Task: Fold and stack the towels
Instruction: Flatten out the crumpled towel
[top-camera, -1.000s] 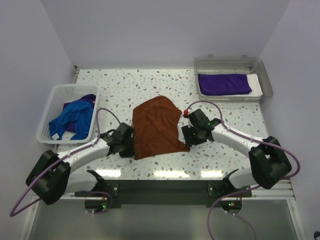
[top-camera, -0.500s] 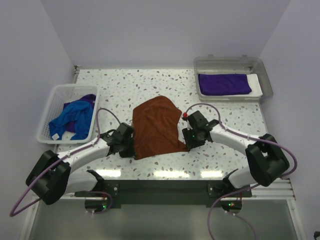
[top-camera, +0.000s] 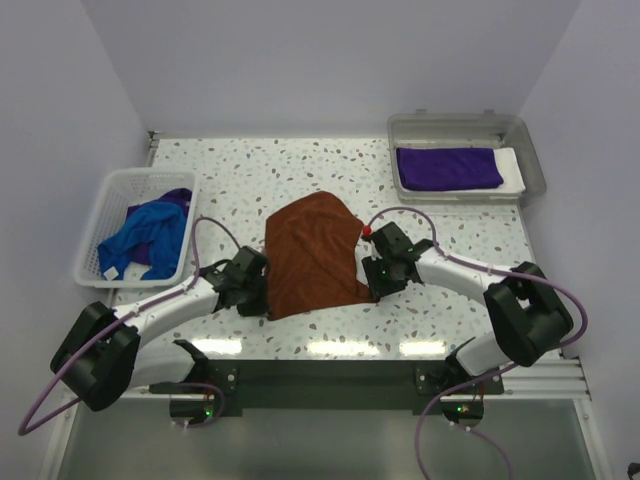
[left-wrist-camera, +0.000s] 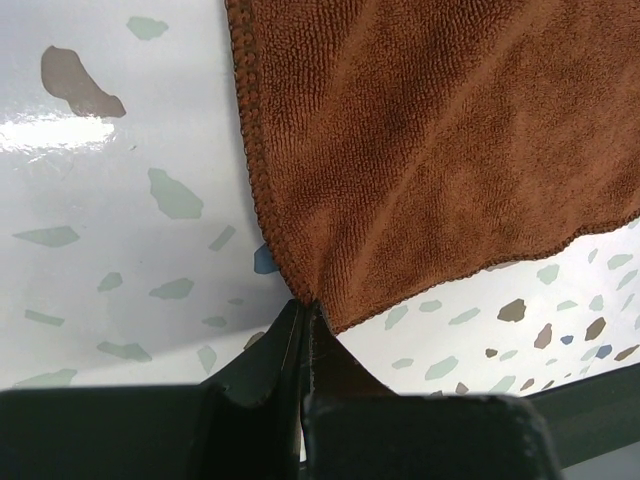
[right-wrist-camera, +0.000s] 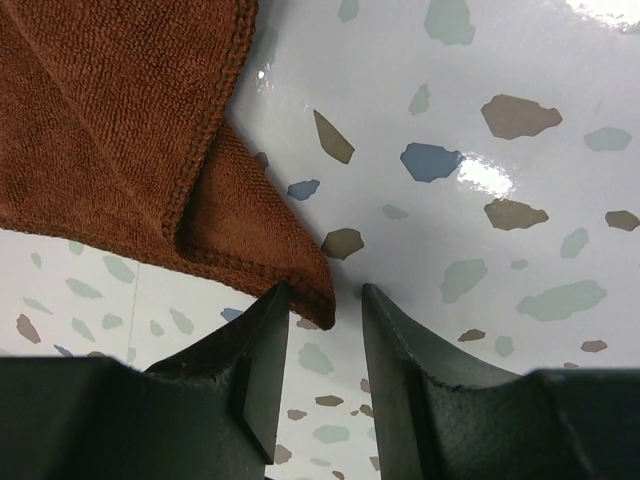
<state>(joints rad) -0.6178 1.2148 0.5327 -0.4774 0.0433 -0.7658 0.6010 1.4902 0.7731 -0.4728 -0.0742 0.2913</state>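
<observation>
The left gripper (left-wrist-camera: 304, 306), jaws closed, is pinching a near corner of the rust-brown towel (top-camera: 312, 255) lying on the counter (top-camera: 250, 170), while the right gripper (right-wrist-camera: 325, 296), jaws part-open and empty, is straddling the other corner, risking a shallow, slipping grip.

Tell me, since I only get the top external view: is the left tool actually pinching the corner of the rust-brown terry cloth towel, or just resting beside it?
Observer: Pinching. The left wrist view shows the left tool shut on the rust-brown terry cloth towel at its corner.
Operator: And the right tool?
Observer: The right tool is open. The towel's other near corner lies between its fingertips, not gripped.
Operator: Is that corner a single layer?
Observer: Not quite. Just behind the tip, an upper layer's hemmed edge overlaps the layer lying on the speckled terrazzo table.
</observation>
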